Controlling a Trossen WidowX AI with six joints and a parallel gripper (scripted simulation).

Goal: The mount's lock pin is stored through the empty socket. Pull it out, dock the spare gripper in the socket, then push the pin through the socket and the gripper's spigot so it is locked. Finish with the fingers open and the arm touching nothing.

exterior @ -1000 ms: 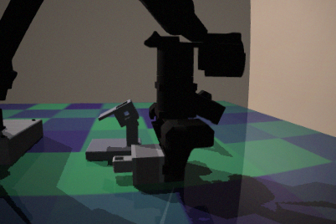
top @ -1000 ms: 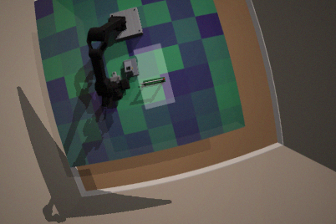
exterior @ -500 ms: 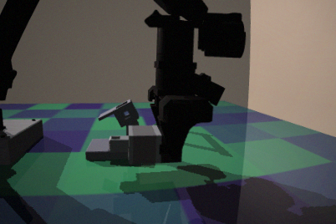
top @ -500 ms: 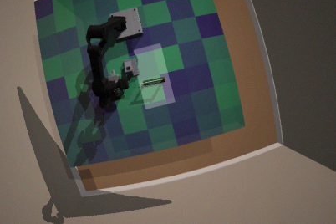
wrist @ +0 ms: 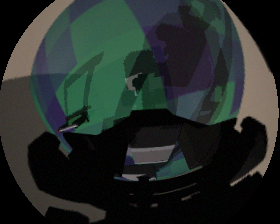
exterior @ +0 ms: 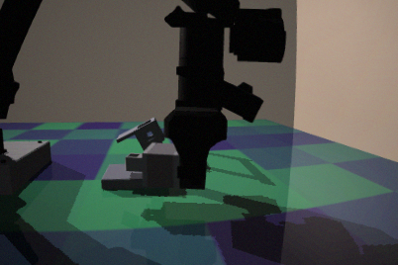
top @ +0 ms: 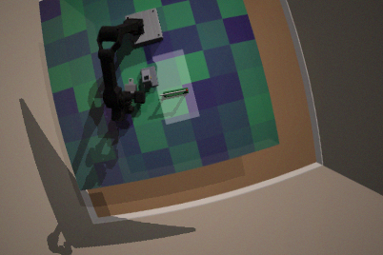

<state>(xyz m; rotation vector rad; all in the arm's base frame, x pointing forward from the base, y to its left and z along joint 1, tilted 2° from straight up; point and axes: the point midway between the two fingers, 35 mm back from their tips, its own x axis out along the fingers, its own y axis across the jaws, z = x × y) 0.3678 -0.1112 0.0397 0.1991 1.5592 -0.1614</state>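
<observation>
The grey mount has a flat base, and its tilted socket head stands behind the spare gripper. The spare gripper is a grey block with a short square spigot pointing toward the mount side. My gripper points down at the block's outer end and is shut on the spare gripper, whose held part is hidden by the dark fingers. A thin rod-like piece with a reddish end lies apart from the mount; it looks like the lock pin, though its details are unclear.
The arm's grey base plate is beyond the mount. A pale rectangle marks the checkered surface around the rod. The mount's tilted head stands close to my gripper. Dark arm shadows cover the surface near the fingers.
</observation>
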